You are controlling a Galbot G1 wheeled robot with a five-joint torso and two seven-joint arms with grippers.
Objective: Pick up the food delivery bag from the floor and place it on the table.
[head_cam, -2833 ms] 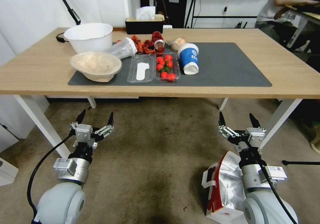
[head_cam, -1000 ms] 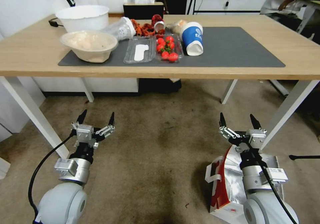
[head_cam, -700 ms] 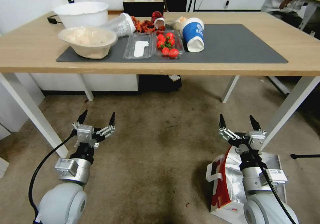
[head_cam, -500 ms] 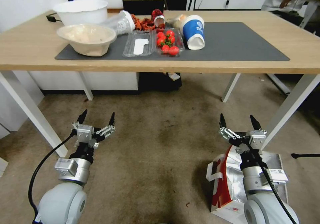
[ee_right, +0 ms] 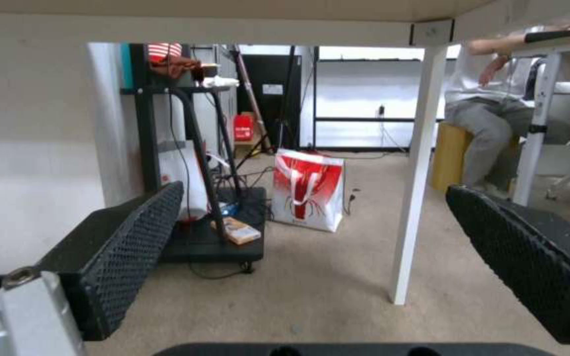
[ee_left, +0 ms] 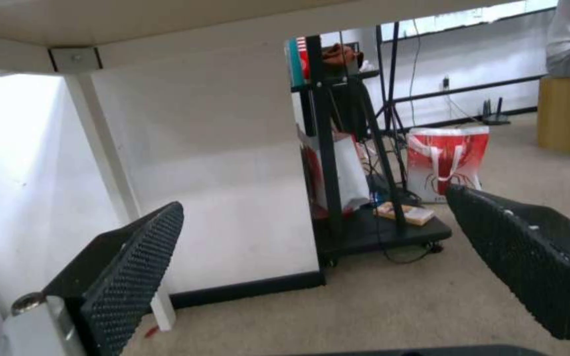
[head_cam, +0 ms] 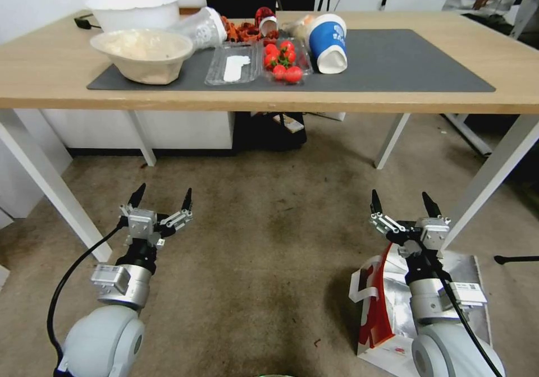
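The food delivery bag (head_cam: pixel 377 309) stands on the carpeted floor (head_cam: pixel 269 237) at the lower right, white with a red side panel, foil lining and a white strap handle. My right arm hangs over it and hides part of its open top. My right gripper (head_cam: pixel 400 197) is open, a little beyond the bag and pointing toward the table (head_cam: pixel 393 101). My left gripper (head_cam: pixel 161 193) is open too, above bare carpet at the left. Both wrist views look under the tabletop between open pads (ee_left: pixel 133 262) (ee_right: pixel 133 247). A dark grey mat (head_cam: pixel 404 57) lies on the table.
The mat holds a paper bowl (head_cam: pixel 141 54), a clear tray (head_cam: pixel 233 63), tomatoes (head_cam: pixel 283 60) and a blue cup (head_cam: pixel 328 43); a white bowl stands on the bare wood at the back left. White legs (head_cam: pixel 497 166) (head_cam: pixel 53 183) flank the arms. Behind stand a black cart (ee_right: pixel 213 232) and another red-and-white bag (ee_right: pixel 308 190).
The whole head view has shifted: the table now sits higher and nearer, so the camera moved. Both grippers keep the same open pose, and the bag stays on the floor.
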